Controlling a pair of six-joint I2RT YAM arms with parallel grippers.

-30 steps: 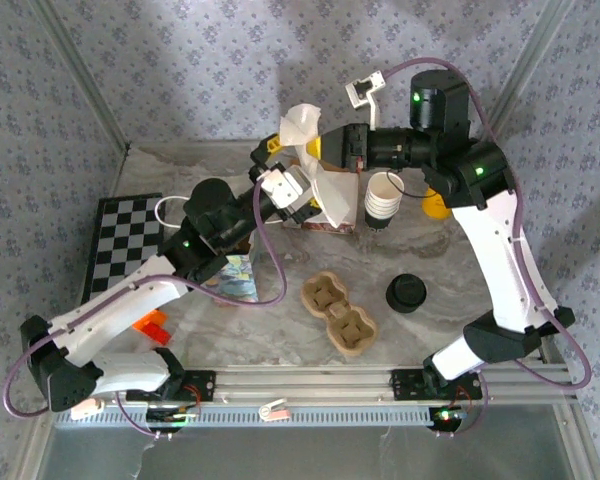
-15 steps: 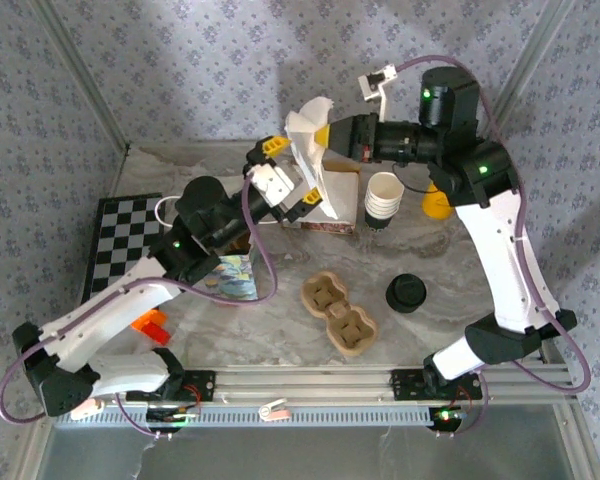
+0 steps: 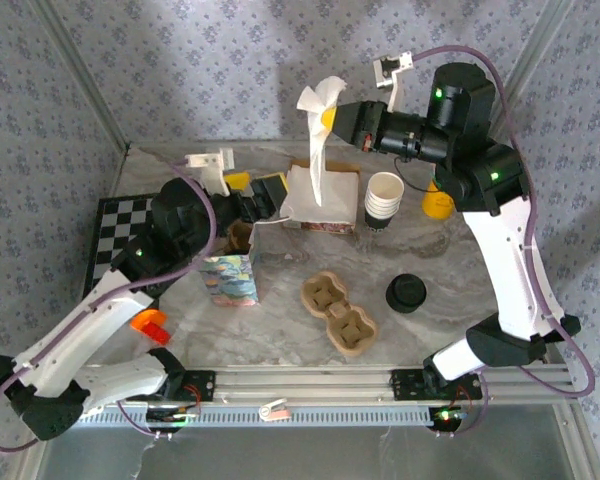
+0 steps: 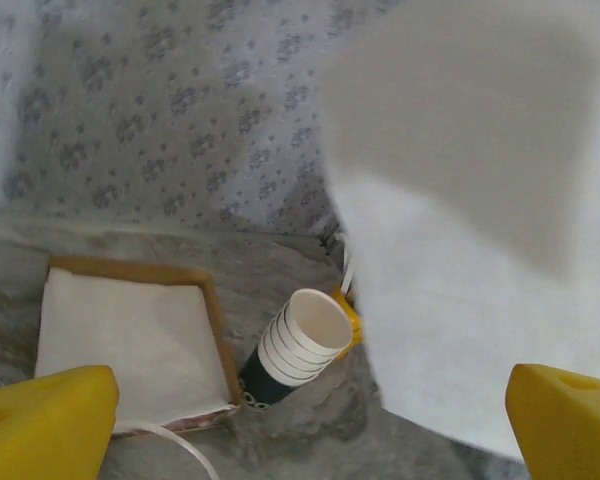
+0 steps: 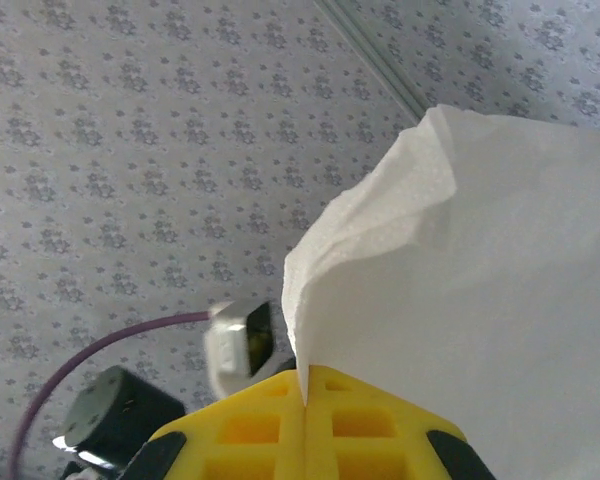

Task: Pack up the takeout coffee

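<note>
Seen from my console: nearest the bases lies one tray (image 3: 338, 312) with two hollows. One coffee (image 3: 406, 293), dark-sided under a round black lid, stands upright on the table at the tray's 3 o'clock, apart from it. One patterned carton (image 3: 230, 278) stands at the tray's 9 o'clock. Farther back, my left gripper (image 4: 300, 440) hovers with jaws spread wide and holds nothing, facing one napkin box (image 3: 330, 227) and one stack of lidless cups (image 3: 383, 200). At 12 o'clock, my right gripper (image 5: 305, 400) is clenched on one white napkin (image 3: 318, 140), raised above the box.
</note>
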